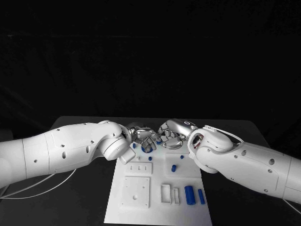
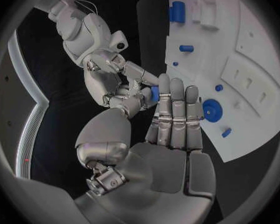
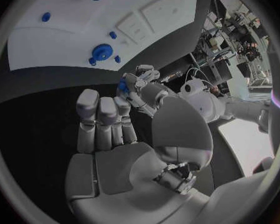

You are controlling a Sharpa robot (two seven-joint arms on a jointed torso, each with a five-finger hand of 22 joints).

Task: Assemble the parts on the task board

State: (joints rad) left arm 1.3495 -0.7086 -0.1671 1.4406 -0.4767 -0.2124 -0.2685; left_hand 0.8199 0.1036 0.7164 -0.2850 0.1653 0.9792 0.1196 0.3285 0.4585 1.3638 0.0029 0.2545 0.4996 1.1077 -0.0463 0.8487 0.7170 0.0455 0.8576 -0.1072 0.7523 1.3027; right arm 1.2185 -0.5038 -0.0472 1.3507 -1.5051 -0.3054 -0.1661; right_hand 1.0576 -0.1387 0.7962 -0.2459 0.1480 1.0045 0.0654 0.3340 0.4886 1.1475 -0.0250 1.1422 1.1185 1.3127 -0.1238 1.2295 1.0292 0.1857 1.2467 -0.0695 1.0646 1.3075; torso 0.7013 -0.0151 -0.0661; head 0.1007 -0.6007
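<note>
My two hands meet fingertip to fingertip over the far end of the white task board [image 1: 157,207]. Between them is one small blue part [image 2: 154,93] [image 3: 122,86]. The left hand [image 1: 141,137] [image 2: 171,124] pinches it between thumb and straight fingers. The right hand [image 1: 172,136] [image 3: 109,129] has its fingertips on the same part from the other side. A round blue part [image 2: 212,109] [image 3: 102,51] stands in the board just below the hands. More blue parts [image 1: 189,192] lie at the board's near right, and a short one [image 1: 174,167] stands mid-board.
White blocks [image 1: 165,193] and a square white plate [image 1: 136,190] sit on the near half of the board. Both forearms [image 1: 62,150] reach in across the board's far corners. Cables [image 1: 28,186] trail over the black table at the left.
</note>
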